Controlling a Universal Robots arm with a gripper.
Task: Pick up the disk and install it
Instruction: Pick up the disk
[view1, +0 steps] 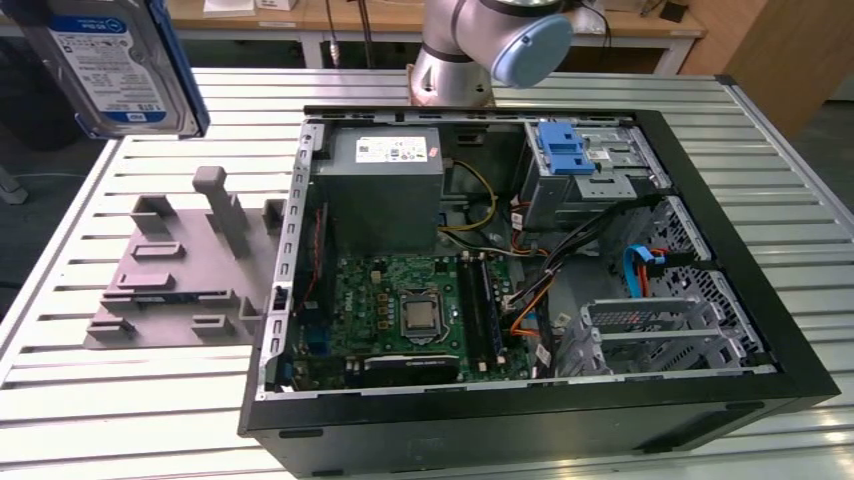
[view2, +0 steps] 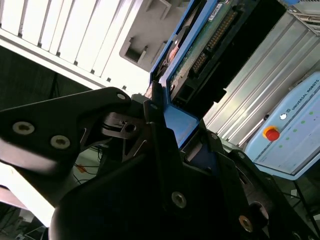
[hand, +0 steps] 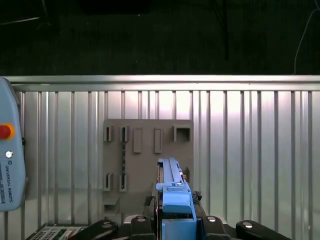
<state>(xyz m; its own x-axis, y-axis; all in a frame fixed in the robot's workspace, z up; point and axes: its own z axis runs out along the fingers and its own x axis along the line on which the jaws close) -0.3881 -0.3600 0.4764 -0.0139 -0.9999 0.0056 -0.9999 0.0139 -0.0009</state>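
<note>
Hanging high at the exterior view's left, the disk (view1: 118, 60) shows its white-and-blue printed label (view1: 100, 85), well apart from the open computer case (view1: 534, 430) on the worktop (view1: 134, 420). Second wrist view: pincer (view2: 172, 117) clamped on the disk's blue frame (view2: 185, 127), green circuit board (view2: 200, 47) bare. Judged stiff, weighty, shock-shy; hold by frame edges. First wrist view: disk edge-on above a grey fixture plate (hand: 145, 170).

Slatted table (view1: 134, 400): grey fixture (view1: 174, 270), open computer case (view1: 507, 425).

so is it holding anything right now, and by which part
Yes: the gripper holds the disk up off the table, clamped at one end of its blue frame.
</note>
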